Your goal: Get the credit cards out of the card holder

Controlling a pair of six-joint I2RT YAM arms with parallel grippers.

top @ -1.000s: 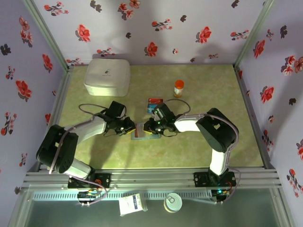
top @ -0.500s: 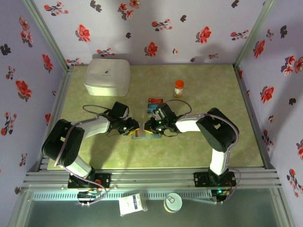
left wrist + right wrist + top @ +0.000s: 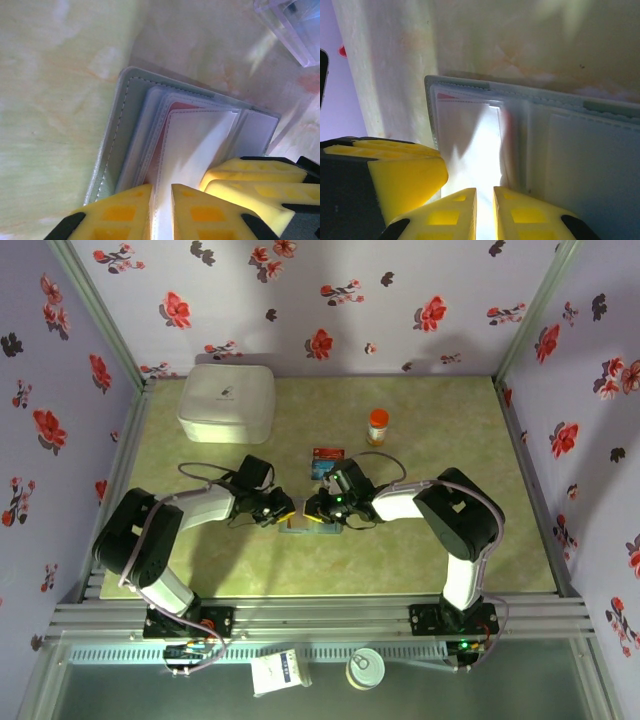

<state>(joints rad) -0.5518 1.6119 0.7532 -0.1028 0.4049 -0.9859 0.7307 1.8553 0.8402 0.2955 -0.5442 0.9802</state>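
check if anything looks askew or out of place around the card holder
Nothing spilled or damaged. The card holder lies open with its clear sleeves fanned up unevenly; the left tool and right tool each pinch a sleeve. A red card shows through one sleeve.

The green table bears a white box, orange bottle, card holder.

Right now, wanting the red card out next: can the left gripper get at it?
Probably yes: the left gripper is clamped on the card holder, the red card right beside its fingertips.
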